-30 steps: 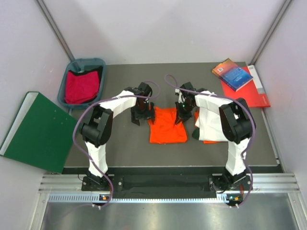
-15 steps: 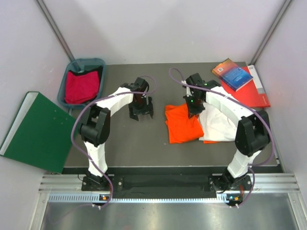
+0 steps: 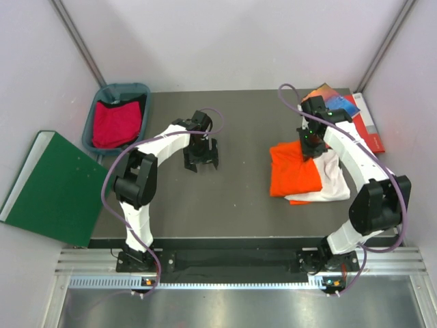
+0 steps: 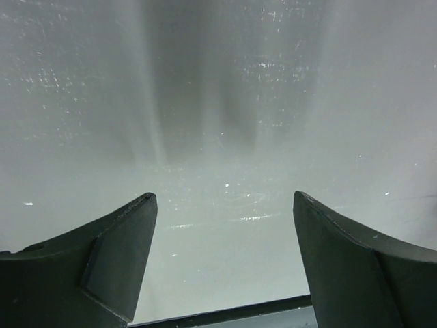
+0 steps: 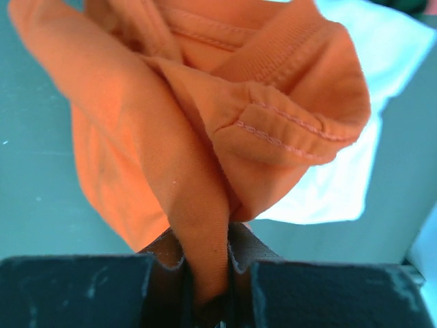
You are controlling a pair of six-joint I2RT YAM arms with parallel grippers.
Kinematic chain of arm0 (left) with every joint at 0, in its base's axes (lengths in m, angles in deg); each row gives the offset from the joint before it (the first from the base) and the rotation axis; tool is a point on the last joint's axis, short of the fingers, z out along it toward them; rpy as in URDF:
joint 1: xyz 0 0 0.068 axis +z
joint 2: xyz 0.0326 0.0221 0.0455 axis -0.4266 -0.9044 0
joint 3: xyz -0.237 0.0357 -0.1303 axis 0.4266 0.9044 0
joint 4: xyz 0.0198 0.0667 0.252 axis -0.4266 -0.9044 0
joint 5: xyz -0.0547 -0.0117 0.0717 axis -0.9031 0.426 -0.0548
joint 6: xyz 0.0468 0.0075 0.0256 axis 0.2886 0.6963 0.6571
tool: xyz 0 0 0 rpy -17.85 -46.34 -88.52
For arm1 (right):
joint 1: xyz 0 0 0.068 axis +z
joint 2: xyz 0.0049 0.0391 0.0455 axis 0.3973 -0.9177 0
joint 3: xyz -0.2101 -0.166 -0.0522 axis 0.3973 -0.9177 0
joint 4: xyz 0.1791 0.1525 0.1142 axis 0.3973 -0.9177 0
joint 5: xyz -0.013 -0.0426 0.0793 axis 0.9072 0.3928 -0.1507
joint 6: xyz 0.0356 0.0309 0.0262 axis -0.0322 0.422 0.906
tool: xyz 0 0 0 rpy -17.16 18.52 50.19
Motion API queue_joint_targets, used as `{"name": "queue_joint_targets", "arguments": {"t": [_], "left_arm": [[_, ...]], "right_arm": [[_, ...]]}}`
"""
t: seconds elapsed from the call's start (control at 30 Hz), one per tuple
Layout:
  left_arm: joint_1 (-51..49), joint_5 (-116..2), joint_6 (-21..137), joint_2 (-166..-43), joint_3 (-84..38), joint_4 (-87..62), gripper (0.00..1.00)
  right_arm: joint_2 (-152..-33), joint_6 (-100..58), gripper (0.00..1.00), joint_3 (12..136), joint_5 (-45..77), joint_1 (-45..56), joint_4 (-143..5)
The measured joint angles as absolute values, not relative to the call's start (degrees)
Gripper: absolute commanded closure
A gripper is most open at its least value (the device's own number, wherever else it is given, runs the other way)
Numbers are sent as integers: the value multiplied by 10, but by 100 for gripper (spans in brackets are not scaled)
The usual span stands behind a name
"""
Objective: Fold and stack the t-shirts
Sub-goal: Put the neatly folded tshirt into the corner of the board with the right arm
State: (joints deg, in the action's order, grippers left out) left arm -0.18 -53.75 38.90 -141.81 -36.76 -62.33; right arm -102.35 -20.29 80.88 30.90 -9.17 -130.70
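A folded bright orange t-shirt (image 3: pixel 293 171) hangs from my right gripper over a folded white t-shirt (image 3: pixel 333 184) at the right of the table. My right gripper (image 3: pixel 308 145) is shut on the orange shirt's far edge; in the right wrist view the orange fabric (image 5: pixel 205 137) is pinched between the jaws, with the white shirt (image 5: pixel 341 178) behind it. My left gripper (image 3: pixel 201 161) is open and empty over bare table at the centre left; its fingers (image 4: pixel 109 266) stand wide apart. A crimson red t-shirt (image 3: pixel 117 123) lies in a bin.
A grey-blue bin (image 3: pixel 140 92) stands at the back left. A stiff dark-green board (image 3: pixel 51 188) lies off the table's left edge. Red and blue books (image 3: pixel 345 116) lie at the back right, close to my right arm.
My right gripper has carried the orange shirt from the table's middle to the right, over the white shirt. My left gripper let go of it and has stayed at centre left.
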Motion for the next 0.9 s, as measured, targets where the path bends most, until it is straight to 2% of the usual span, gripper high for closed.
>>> {"name": "queue_joint_targets", "arguments": {"t": [0.4, 0.6, 0.67, 0.73, 0.77, 0.8, 0.87, 0.9], "left_arm": [[-2, -539, 399, -1436, -379, -627, 14], [-2, -541, 404, -1436, -380, -627, 14], [-2, -542, 406, -1436, -380, -627, 14], [-2, -542, 408, -1436, -380, -627, 14], [-2, -542, 408, -1436, -380, -627, 14], [-2, -542, 410, -1436, -380, -627, 14], [-2, -542, 410, -1436, -380, -627, 14], [-2, -542, 411, -1436, -380, -627, 14]], "right_arm": [[-1008, -201, 100, 773, 416, -137, -1312], [-1049, -191, 100, 741, 470, -175, -1295], [-1069, -187, 96, 732, 482, -177, -1288], [-1086, -186, 86, 729, 492, -178, -1283], [-1093, -186, 73, 729, 496, -178, -1279], [-1098, -184, 47, 729, 500, -178, -1275], [-1106, -176, 27, 729, 518, -178, -1271], [-1110, -173, 7, 729, 535, -178, -1271]]}}
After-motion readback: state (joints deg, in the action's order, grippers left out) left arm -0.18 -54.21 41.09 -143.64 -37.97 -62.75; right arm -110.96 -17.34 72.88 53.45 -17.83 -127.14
